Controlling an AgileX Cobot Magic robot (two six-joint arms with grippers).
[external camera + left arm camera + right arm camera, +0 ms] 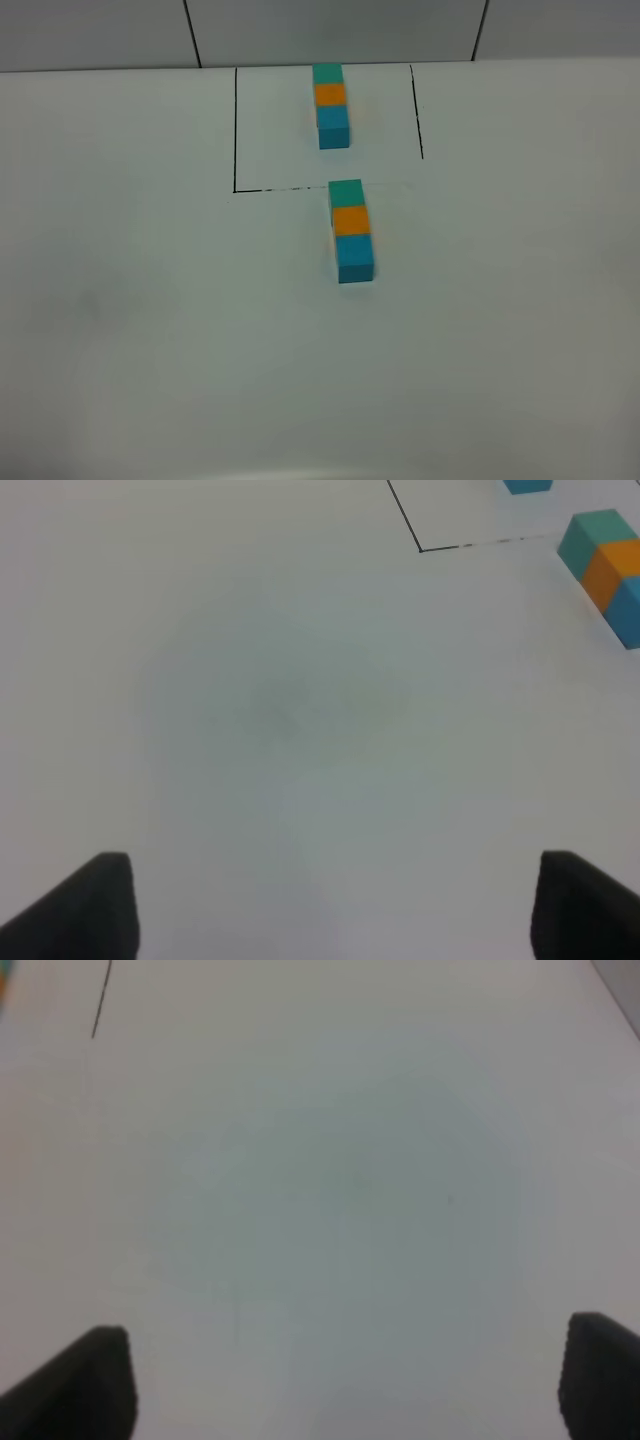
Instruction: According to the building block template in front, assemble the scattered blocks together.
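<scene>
My left gripper [325, 905] hangs with jaws wide and empty over bare tabletop [120, 330], so I judge the build done and need only keep clear. The scattered blocks [352, 232] sit joined mid-table, touching the black outline's near edge, matching the building block template [331, 105] toward the far edge. My right gripper [345, 1380] gapes empty too, with open room either side.

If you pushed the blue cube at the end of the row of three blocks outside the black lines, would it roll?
Probably not. The blue cube has flat faces and sits flat on the white table, so it would likely slide. It touches the orange cube, so an endwise push would probably shove the others too. It looks stiff.
</scene>
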